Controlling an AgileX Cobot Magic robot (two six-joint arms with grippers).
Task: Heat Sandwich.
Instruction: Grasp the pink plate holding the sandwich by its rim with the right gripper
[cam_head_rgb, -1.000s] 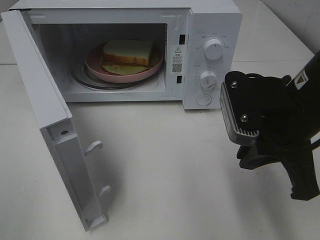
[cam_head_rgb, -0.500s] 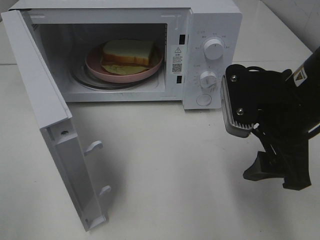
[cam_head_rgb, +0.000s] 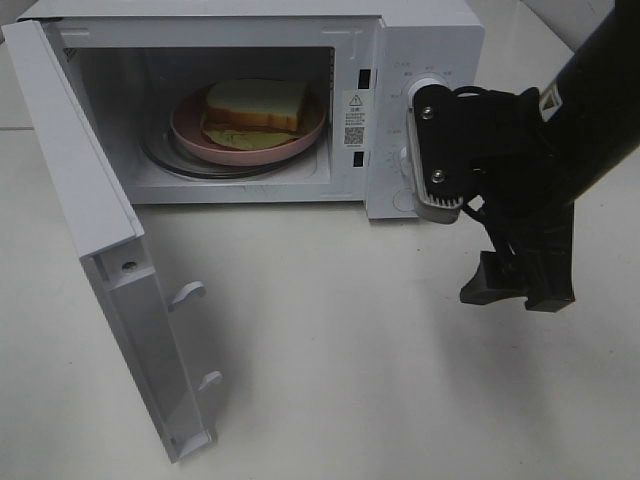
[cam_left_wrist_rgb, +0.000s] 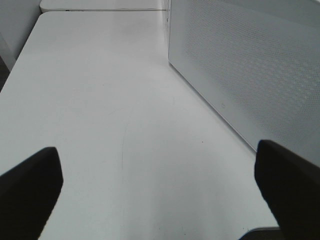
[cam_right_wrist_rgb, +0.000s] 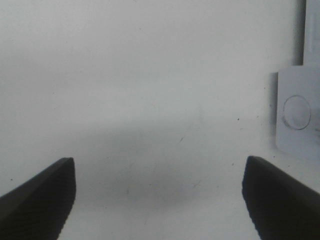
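The sandwich (cam_head_rgb: 255, 103) lies on a round pink plate (cam_head_rgb: 188, 128) inside the white microwave (cam_head_rgb: 430, 35), whose door (cam_head_rgb: 95, 225) hangs wide open to the left. My right gripper (cam_head_rgb: 518, 288) hovers over the table in front of the control panel, open and empty. Its wrist block covers the lower knob. In the right wrist view the right gripper (cam_right_wrist_rgb: 160, 200) spreads its fingers above bare table, with the microwave's round button (cam_right_wrist_rgb: 296, 112) off to one side. My left gripper (cam_left_wrist_rgb: 160, 200) is open and empty beside the microwave's perforated side wall (cam_left_wrist_rgb: 250, 65). It does not appear in the high view.
The upper knob (cam_head_rgb: 428, 84) peeks out above the right arm. The open door juts toward the table's front left, with two latch hooks (cam_head_rgb: 188, 292) on its inner edge. White table (cam_head_rgb: 340, 380) spreads in front of the microwave.
The right arm has risen and swung back toward the control panel, now covering the lower knob. Sandwich, plate and door have not moved.
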